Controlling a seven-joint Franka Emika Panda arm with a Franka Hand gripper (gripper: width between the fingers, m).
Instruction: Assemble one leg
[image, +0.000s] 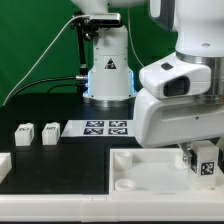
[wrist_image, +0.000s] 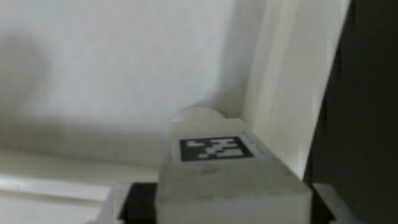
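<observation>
The jaws are closed on the leg (wrist_image: 215, 150), holding it at about four o'clock in the exterior view on the large white piece (image: 130, 165), so picking looks done and screwing in remains.

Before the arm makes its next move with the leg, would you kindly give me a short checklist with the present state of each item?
1. Leg held in the gripper: ok, the wrist view shows it between the fingers.
2. Leg over the large white piece: ok, it stands at that piece's right end in the exterior view.
3. Leg lined up with a pocket: cannot tell, neither view shows the fit clearly.
4. Leg bottom touching the piece: cannot tell, hidden.
5. Spare legs out of the way: ok, they stand apart at the exterior view's left, beside the marker board.
</observation>
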